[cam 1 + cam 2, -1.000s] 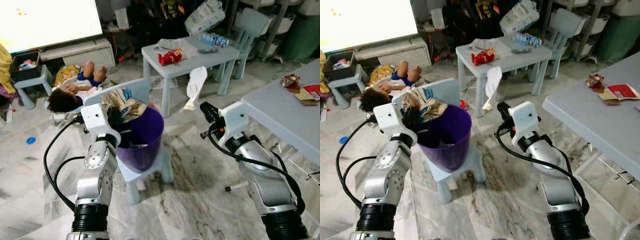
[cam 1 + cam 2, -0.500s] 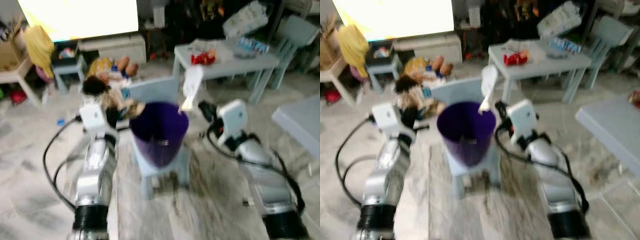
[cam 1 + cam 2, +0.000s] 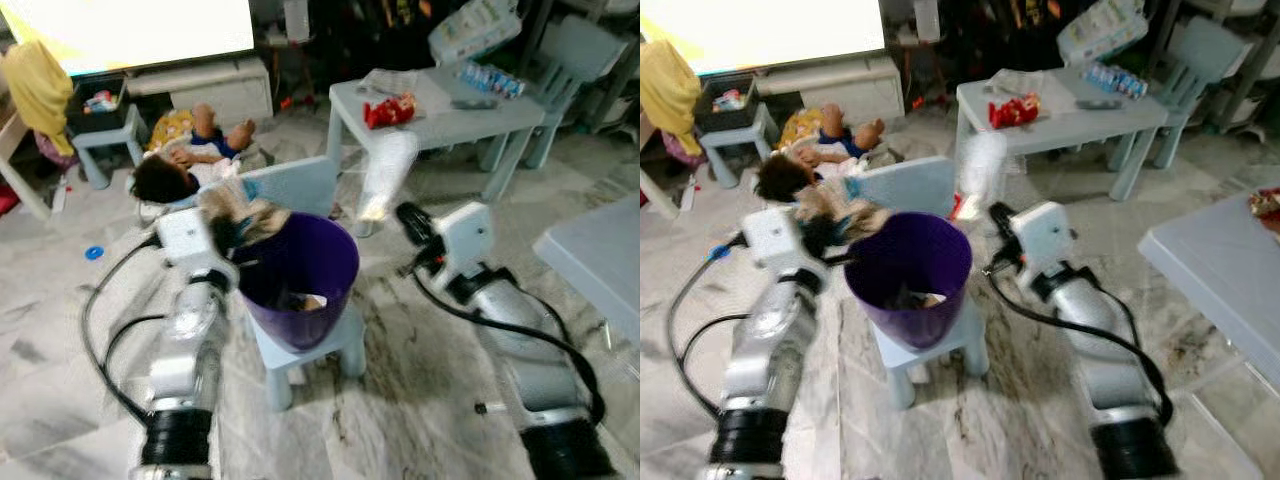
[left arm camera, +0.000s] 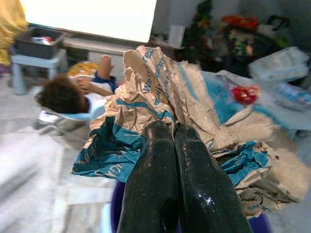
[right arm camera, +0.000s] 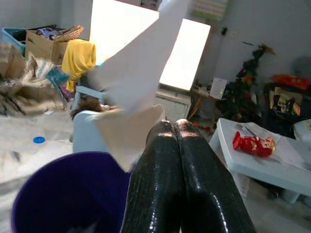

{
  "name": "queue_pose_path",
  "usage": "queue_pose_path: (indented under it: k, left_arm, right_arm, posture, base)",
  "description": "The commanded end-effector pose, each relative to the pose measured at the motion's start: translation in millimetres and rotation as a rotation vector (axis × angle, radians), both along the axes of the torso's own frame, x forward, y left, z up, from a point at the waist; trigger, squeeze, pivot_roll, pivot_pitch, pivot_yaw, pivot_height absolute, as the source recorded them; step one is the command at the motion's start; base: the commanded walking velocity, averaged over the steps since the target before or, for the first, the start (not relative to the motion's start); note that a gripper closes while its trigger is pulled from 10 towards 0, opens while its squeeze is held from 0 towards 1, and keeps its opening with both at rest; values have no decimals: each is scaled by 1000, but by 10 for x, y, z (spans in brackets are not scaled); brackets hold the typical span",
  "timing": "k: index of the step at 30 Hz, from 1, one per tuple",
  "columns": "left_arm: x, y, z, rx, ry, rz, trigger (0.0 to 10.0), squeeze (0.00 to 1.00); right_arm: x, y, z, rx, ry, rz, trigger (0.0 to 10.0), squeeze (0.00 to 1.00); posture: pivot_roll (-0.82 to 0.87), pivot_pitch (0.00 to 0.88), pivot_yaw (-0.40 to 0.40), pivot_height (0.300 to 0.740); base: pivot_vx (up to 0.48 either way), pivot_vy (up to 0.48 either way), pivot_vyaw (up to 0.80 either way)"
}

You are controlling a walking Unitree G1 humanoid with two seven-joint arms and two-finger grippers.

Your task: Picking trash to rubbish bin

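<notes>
Both tools back at the purple bin [image 3: 908, 268]: left tool [image 4: 174, 127] clamping crumpled printed paper bag [image 4: 146, 97], right tool [image 5: 174, 124] pinching white paper [image 5: 129, 102].

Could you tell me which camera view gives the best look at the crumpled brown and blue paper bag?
The left wrist view: the crumpled paper bag looms close, print legible, pinched between the left gripper fingers. Both eye views show it small and slightly blurred at the purple bin rim; the right wrist view catches a blurred bit.
</notes>
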State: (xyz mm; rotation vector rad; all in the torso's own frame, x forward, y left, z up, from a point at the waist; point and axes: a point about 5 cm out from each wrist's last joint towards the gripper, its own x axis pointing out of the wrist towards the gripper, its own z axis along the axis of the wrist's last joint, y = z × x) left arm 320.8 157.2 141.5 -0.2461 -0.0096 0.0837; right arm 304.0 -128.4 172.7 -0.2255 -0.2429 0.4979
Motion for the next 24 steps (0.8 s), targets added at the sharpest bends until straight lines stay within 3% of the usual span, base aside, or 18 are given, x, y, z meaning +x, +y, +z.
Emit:
queue_pose_path:
  k: [1, 10, 18, 24]
  left_arm:
    - [6, -107, 11, -3, 0, -31, 10000, 0]
    - [6, -106, -13, 2, 10, -25, 10000, 0]
    - [-4, -95, -34, 9, 20, -14, 10000, 0]
    - [-6, -99, -49, 12, 29, -12, 10000, 0]
  right_arm:
    - [-3, -85, 9, -14, -1, -19, 10000, 0]
    - [0, -89, 10, -16, 1, -16, 10000, 0]
    - [-12, -75, 2, -32, -1, -1, 10000, 0]
    - [-19, -66, -1, -36, -2, 6, 10000, 0]
  posture:
    - [-62, 62, 1, 740]
    - [-63, 62, -4, 740]
    - [-63, 59, -8, 740]
    - [-63, 61, -8, 740]
  base:
    - [277, 0, 0]
    - [285, 0, 0]
    - [302, 289, 0]
    - [311, 354, 463]
